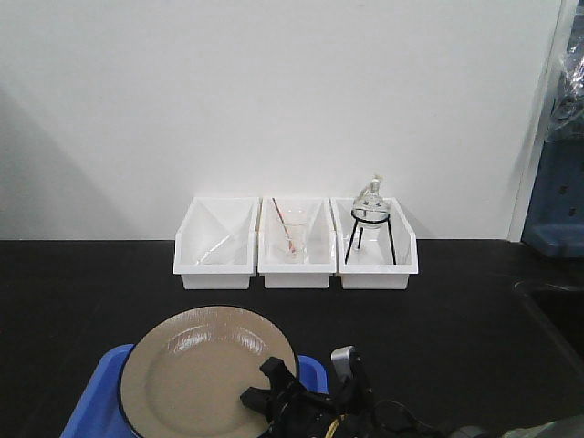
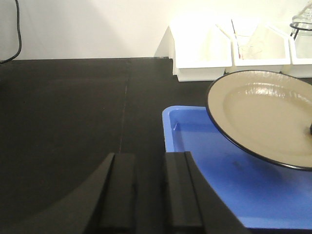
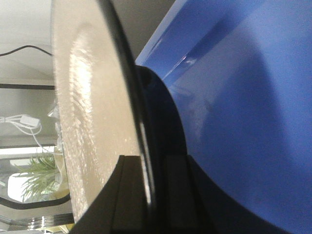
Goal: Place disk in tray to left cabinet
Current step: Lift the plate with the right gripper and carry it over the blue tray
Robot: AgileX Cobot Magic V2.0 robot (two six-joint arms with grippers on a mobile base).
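Our right gripper (image 3: 152,195) clamped on the rim of the glossy round tan plate (image 1: 196,370), plate tilted above the bright blue rectangular plastic tray (image 2: 195,141), our left gripper (image 2: 148,195) slightly parted, empty

No legible text, label or number anywhere.

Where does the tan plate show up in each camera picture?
Front: disk bottom centre-left, over the tray.
Left wrist: disk right side, above the tray.
Right wrist: disk edge-on at left, tray at right.
Shared landmark: the blue tray.
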